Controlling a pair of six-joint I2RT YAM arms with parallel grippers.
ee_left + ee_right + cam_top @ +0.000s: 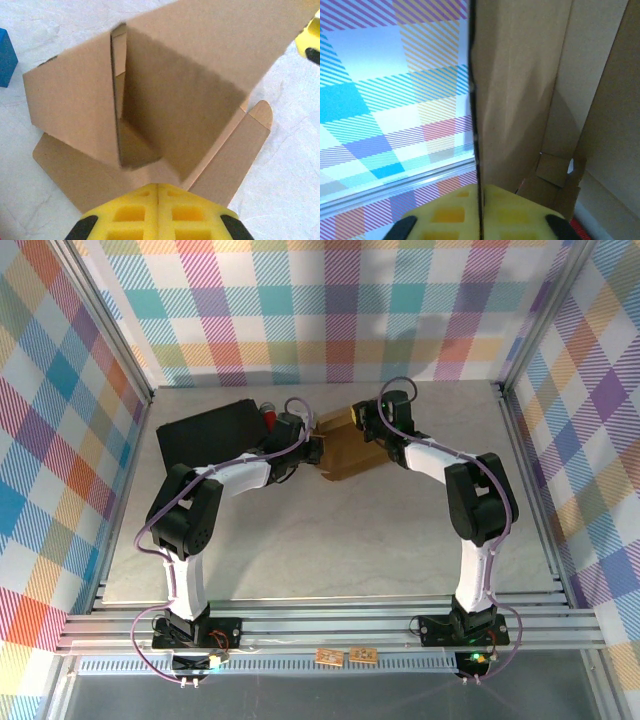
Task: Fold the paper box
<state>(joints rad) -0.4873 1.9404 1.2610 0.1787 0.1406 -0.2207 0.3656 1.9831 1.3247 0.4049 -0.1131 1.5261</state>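
The paper box (350, 452) is a brown cardboard mailer, partly folded, lying at the middle back of the table. My left gripper (308, 447) is at its left edge. In the left wrist view its yellow fingers (157, 189) are shut together, tips in the air above the box's flat base panel (100, 180), with raised walls (190, 85) ahead. My right gripper (360, 423) is at the box's far side. In the right wrist view it (481, 192) is shut on the edge of an upright cardboard panel (520, 90), which runs between the pads.
A black flat case (210, 430) lies to the left of the box, with a small red object (268, 415) beside it. A blue block (6, 57) sits on the table left of the box. Plaid walls (330, 300) and metal rails enclose the table.
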